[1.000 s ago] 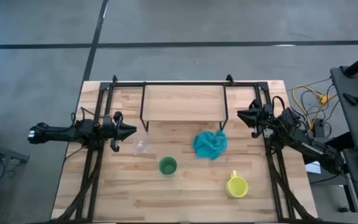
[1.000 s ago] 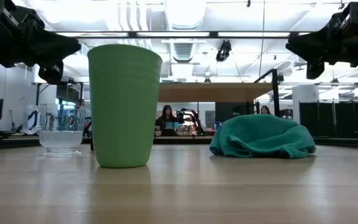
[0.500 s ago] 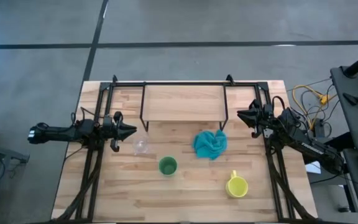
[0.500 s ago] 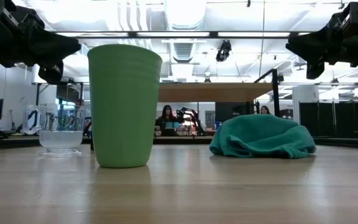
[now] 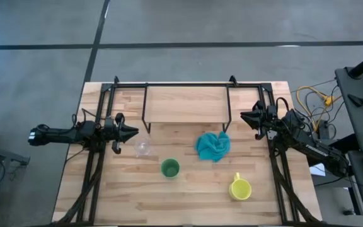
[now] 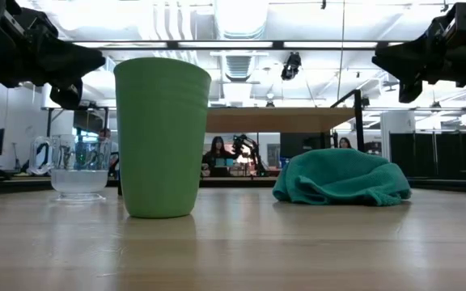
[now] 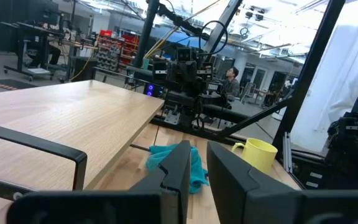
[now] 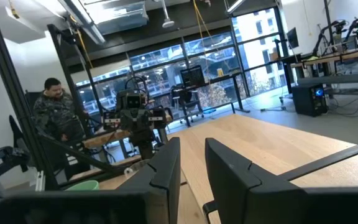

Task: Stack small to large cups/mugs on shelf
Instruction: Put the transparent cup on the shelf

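- Nothing on the table has moved since the earlier frames: both arms and all three vessels sit exactly where they were a second ago; only a figure in the room far behind the table has shifted slightly.
- The left gripper (image 5: 133, 133) hangs above the table's left side, holding nothing. Its fingers (image 7: 176, 169) stand parted by a narrow gap.
- The right gripper (image 5: 243, 116) hangs off the shelf's right end, also holding nothing, its fingers (image 8: 166, 164) likewise slightly apart.
- The small clear glass cup (image 5: 143, 148) stands upright just beside the left gripper, a little nearer the table's front edge. It is the closest vessel to either arm.
- The green cup (image 5: 170, 168) stands upright near the table's middle, beyond the glass from the left gripper.
- The yellow mug (image 5: 239, 188) stands towards the front right, well apart from both grippers but nearer the right arm.
- The teal cloth (image 5: 213, 145) lies between the shelf and the yellow mug.
- The shelf (image 5: 185, 104) at the back holds no cup yet, so stacking has not begun.
- My judgement: the left arm is best placed to start, and the glass lies slightly forward of and below its fingertips.
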Robot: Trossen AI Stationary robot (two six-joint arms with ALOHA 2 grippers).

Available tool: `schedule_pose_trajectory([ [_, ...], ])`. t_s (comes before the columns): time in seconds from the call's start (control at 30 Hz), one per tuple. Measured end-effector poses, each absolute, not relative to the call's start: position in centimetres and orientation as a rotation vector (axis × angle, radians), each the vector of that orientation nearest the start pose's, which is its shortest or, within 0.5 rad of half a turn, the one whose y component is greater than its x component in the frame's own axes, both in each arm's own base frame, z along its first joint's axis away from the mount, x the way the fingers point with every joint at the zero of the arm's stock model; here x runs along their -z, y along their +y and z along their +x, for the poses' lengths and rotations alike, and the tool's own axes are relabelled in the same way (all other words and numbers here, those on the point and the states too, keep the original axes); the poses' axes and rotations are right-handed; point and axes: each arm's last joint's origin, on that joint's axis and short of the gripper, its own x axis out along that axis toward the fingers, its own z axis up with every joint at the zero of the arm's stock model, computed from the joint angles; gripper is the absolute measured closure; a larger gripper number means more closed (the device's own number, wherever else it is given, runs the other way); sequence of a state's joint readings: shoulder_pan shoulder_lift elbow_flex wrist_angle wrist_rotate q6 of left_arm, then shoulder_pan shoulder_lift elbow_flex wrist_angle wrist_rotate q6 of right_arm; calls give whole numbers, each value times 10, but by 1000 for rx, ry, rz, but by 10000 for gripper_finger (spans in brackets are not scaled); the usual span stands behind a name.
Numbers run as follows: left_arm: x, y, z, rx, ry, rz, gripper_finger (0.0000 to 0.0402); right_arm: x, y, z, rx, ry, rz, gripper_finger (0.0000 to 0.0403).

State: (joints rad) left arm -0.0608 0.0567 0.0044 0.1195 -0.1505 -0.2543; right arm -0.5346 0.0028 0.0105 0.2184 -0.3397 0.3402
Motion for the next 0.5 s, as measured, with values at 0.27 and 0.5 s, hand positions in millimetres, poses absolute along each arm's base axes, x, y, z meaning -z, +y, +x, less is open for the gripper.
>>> schedule_pose_trajectory([
  [0.27, -172, -2, 100, -80, -78, -261, 362, -187, -38, 86, 146, -233, 244, 332],
  [0.5, -172, -2, 100, -80, -77, -261, 362, -187, -38, 86, 148, -230, 245, 332],
])
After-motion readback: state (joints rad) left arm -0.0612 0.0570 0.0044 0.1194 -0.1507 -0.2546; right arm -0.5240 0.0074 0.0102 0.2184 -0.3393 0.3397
